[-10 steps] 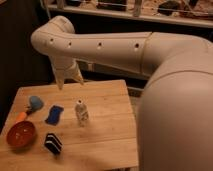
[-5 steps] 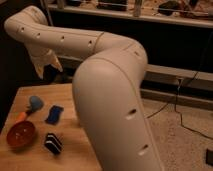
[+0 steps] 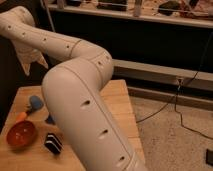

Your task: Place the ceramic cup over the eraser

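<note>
The camera view shows a big white robot arm (image 3: 80, 110) that fills the middle. It bends up and reaches to the top left. The hand (image 3: 31, 62) is at the end of it, up in the air above the far left edge of the wooden table (image 3: 120, 100). It holds nothing, and its fingers are part open.

The ceramic cup (image 3: 35, 102) is small and light blue. It sits on the left part of the table, well below the hand. The eraser (image 3: 52, 143) is black with white stripes. It lies nearer the front, apart from the cup. An orange bowl (image 3: 20, 135) sits just left of the eraser. A flat dark-blue piece (image 3: 49, 120) peeks out beside the arm, between cup and eraser.
</note>
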`<control>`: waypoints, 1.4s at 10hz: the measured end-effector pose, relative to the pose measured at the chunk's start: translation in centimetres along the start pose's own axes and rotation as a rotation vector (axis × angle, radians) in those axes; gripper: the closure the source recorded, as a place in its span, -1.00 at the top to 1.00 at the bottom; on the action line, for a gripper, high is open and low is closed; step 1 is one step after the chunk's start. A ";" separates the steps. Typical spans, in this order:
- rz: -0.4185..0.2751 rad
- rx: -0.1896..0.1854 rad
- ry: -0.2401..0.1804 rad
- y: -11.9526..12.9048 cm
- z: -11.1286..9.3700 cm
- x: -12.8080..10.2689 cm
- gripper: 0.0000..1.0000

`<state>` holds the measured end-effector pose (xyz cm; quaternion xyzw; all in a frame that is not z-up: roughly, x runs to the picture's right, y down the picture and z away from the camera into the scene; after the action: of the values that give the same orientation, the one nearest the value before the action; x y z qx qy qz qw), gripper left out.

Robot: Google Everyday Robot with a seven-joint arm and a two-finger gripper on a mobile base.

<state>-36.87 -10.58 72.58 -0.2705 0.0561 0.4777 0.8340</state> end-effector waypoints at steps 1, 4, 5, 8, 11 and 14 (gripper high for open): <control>-0.015 -0.025 0.001 1.1 1.1 -0.4 0.30; -0.050 -0.057 0.024 3.1 4.4 -0.4 0.30; -0.064 -0.060 0.035 3.7 5.7 -0.2 0.30; -0.100 -0.050 0.066 5.1 9.7 0.8 0.30; -0.124 -0.039 0.086 5.9 12.9 1.8 0.30; -0.165 -0.014 0.087 6.3 15.9 2.1 0.30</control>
<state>-43.57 1.53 82.77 -0.3004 0.0666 0.3957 0.8653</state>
